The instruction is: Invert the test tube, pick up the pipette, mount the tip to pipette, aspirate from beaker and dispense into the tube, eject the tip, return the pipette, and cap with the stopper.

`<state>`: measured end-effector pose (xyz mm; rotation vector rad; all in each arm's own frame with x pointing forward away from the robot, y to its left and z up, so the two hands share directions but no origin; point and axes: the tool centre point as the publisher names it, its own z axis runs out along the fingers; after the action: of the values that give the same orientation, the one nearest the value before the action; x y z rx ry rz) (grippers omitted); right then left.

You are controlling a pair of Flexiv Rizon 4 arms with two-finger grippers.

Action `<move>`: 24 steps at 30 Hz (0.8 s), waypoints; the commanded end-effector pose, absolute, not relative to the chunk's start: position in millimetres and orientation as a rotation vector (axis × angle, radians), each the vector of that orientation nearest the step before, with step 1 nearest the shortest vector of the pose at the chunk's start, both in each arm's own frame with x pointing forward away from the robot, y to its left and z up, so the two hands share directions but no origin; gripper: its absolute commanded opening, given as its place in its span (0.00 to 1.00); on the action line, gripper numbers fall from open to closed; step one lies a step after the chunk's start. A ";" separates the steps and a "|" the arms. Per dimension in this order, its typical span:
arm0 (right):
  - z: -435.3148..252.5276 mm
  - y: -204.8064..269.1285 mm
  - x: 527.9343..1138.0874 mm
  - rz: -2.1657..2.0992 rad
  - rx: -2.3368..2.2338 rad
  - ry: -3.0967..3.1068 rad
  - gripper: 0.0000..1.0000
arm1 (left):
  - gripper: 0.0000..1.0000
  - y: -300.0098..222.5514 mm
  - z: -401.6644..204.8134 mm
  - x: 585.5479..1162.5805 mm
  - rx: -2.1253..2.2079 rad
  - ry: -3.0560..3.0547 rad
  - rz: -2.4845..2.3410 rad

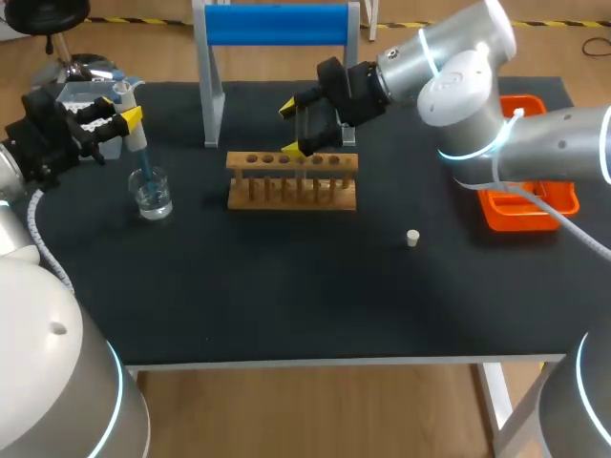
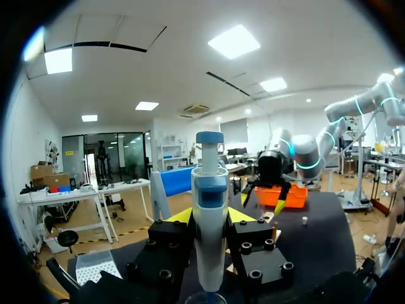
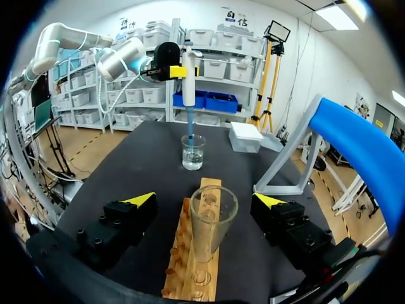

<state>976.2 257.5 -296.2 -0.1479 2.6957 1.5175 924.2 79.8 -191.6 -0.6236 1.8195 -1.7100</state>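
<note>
Your black table (image 1: 286, 296) carries a wooden rack (image 1: 291, 191) near its middle. Behind the rack stands a blue-topped stand (image 1: 277, 24). An orange tray (image 1: 530, 205) sits at the right edge, partly under your right arm. The small pale stopper (image 1: 412, 238) lies alone on the mat between rack and tray, well apart from both. At the far left corner a clear tip box (image 1: 86, 95) sits just behind your left gripper. The glass beaker (image 1: 153, 196), with clear liquid in it, stands to the left of the rack, apart from it.

Your left gripper (image 1: 119, 119) comes in from the left edge, fingers level, and is clamped on the body of the pipette (image 1: 134, 134). The left wrist view shows the pipette upright between the two finger blocks, its plunger end on top. Its blue tip (image 1: 145, 172) points straight down and reaches inside the beaker.

Your right arm reaches across from the right, past the tray, and sets your right gripper (image 1: 298, 129) right over the rack. The test tube (image 3: 212, 221) stands upright in a hole of the rack, mouth up. It sits between the right gripper's fingers, which are spread wide and clear of the glass on both sides, so they grasp nothing.
</note>
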 end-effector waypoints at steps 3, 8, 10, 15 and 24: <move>-297.7 257.0 976.6 1.518 -0.139 2.698 1.00 | 0.00 79.1 -190.9 924.4 -0.627 1.820 -1.706; -299.3 256.2 976.0 1.520 -0.129 2.699 1.00 | 0.00 79.1 -190.9 924.4 -0.627 1.820 -1.706; -299.7 256.1 975.7 1.521 -0.125 2.700 1.00 | 0.00 79.1 -190.9 924.4 -0.627 1.820 -1.706; -300.1 255.8 975.6 1.524 -0.116 2.702 1.00 | 0.00 79.1 -190.9 924.4 -0.627 1.820 -1.706; -300.0 254.3 975.8 1.506 -0.099 2.695 1.00 | 0.00 79.1 -190.9 924.4 -0.627 1.820 -1.706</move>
<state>977.7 255.0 -301.4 -0.1016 2.6931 1.5120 924.2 79.8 -191.6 -0.6235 1.8195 -1.7100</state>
